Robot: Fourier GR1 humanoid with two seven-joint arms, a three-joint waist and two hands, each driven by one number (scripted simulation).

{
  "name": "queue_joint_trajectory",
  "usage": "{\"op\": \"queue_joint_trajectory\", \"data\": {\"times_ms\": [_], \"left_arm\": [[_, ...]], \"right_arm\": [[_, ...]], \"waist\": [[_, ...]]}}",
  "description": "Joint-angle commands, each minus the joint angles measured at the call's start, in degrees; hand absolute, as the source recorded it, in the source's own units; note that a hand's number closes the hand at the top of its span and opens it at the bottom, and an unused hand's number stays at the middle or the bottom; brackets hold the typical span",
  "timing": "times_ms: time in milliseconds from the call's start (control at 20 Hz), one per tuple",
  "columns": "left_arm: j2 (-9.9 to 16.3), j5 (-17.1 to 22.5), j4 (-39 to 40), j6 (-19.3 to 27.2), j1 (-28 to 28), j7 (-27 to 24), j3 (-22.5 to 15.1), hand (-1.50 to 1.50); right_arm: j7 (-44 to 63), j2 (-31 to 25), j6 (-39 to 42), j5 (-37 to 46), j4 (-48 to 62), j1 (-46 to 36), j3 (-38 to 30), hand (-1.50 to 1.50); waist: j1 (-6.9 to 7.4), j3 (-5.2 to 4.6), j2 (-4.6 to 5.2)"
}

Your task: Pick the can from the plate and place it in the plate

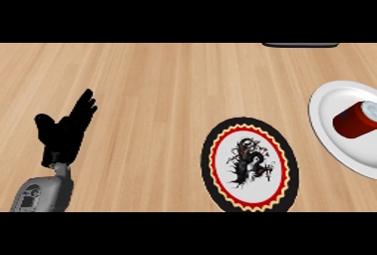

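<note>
Wooden counter [162,89] is carrying two plates: your one red can [356,118] is lying tilted on the white plate [331,119], long axis pointing upper right; the patterned plate [249,164] is sitting bare. Your left hand [65,132] is resting with fingers straight, holding nothing.

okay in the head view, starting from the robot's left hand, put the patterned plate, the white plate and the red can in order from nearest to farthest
From the left hand, open at the view's left:
1. Patterned plate, black-rimmed, lower centre.
2. White plate, at the right edge.
3. Red can, lying on the white plate, beyond its near rim.
</note>
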Motion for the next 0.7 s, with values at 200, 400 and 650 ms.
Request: {"op": "queue_joint_trajectory", "data": {"times_ms": [200, 400, 650], "left_arm": [[0.2, -0.1, -1.5, -0.2, -0.7, 2.3, -0.4, 0.0], [-0.2, -0.5, 1.0, -0.5, 0.0, -2.3, -0.2, 0.0], [-1.4, -1.7, 0.5, 1.4, 0.5, -1.0, -1.0, 0.0]], "right_arm": [[-11.4, -5.0, 7.8, -0.4, 6.3, 0.9, 0.7, -1.5], [-12.2, -5.9, 7.1, 0.2, 7.8, 0.5, 2.3, -1.5], [-14.5, -6.3, 5.5, 1.0, 9.0, 1.9, 4.2, -1.5]], "waist": [[0.56, 0.13, 0.16], [0.81, 0.18, 0.44], [0.65, 0.17, 0.28]]}}
